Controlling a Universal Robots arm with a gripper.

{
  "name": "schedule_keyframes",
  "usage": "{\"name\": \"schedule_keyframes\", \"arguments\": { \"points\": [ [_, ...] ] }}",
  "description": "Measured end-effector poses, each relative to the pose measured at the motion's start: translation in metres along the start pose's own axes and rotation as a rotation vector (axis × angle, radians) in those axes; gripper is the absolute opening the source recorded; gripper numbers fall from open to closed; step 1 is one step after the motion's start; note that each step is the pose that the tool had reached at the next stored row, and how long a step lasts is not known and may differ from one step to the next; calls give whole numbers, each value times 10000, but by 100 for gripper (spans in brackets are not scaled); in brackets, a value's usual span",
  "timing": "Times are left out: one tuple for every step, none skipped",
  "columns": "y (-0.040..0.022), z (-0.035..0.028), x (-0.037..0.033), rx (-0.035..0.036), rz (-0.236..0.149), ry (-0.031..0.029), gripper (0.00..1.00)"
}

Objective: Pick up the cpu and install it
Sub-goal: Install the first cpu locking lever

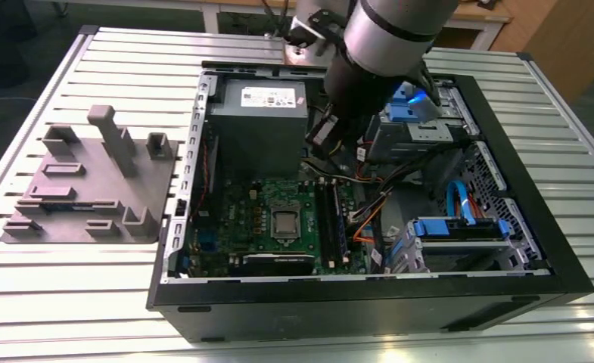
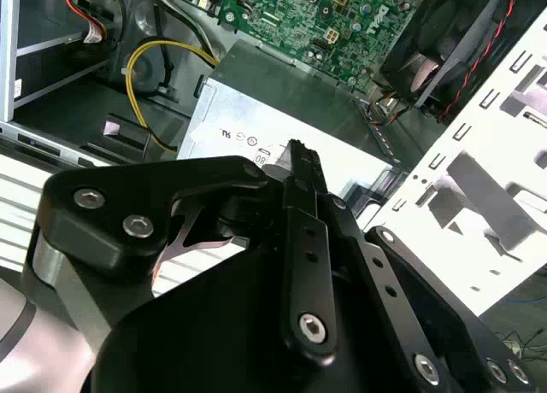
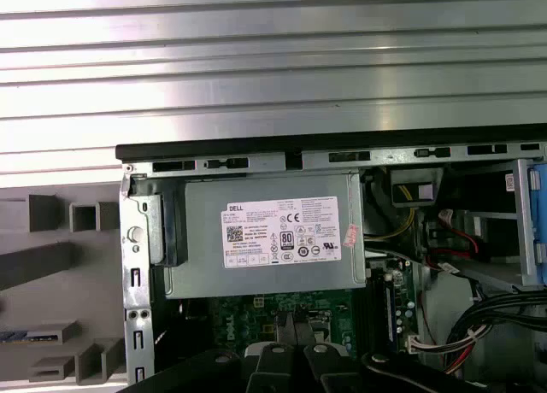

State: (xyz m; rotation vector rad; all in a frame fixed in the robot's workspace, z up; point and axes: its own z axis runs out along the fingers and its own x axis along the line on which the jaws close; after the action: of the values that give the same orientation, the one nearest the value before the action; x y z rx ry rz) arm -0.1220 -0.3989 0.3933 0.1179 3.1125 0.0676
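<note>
Exterior view: the cpu (image 1: 285,220) sits on the green motherboard (image 1: 238,212), well below the tool. Second wrist view shows the tool (image 2: 301,158) clenched, holding nothing, above the power supply (image 2: 256,128).

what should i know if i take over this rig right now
Pincer: above the power supply, inside the open computer case. It is shut and carries nothing.
Cpu: the silver-grey patch inside the socket frame on the motherboard.
Done: nothing that can be confirmed.
Left: pick-up and install both remain unconfirmed.
</note>
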Motion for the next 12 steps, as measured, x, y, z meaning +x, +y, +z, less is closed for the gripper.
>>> {"name": "schedule_keyframes", "arguments": {
  "points": [
    [0, 0, 0, 0, 1, 0, 10],
    [0, 0, 0, 0, 1, 0, 10],
    [0, 0, 0, 0, 0, 0, 10],
    [0, 0, 0, 0, 0, 0, 10],
    [0, 0, 0, 0, 0, 0, 10],
    [0, 0, 0, -1, 0, 0, 10],
    [0, 0, 0, 0, 0, 0, 10],
    [0, 0, 0, 0, 0, 0, 10],
    [0, 0, 0, 0, 0, 0, 10],
    [0, 0, 0, 0, 0, 0, 10],
    [0, 0, 0, 0, 1, 0, 10],
    [0, 0, 0, 0, 0, 1, 10]
  ]
}}
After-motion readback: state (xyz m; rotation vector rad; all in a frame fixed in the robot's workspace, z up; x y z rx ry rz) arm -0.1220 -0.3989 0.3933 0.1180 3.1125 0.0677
